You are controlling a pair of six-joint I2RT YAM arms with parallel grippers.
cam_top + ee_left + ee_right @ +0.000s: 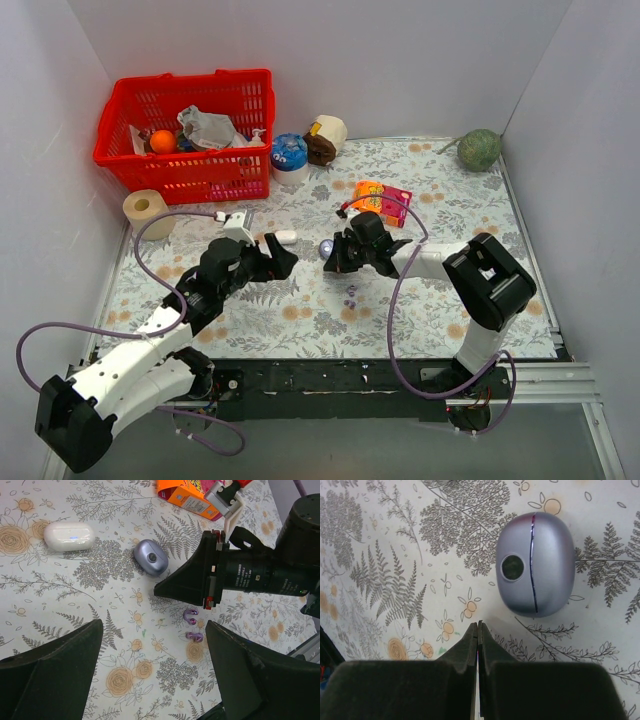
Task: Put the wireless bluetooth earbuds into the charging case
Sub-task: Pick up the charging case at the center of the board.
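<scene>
Nothing inserted yet: I see purple earbuds loose on the counter, purple case shut; right hand clenched empty, left hand released.

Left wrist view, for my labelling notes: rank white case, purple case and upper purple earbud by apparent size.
1. white case
2. purple case, only slightly smaller
3. upper purple earbud, by far the smallest

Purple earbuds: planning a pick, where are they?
Left wrist view: the two tiny purple plastic earbuds lie on the floral table, just nearer the robot than the black right gripper and oval purple case.
</scene>
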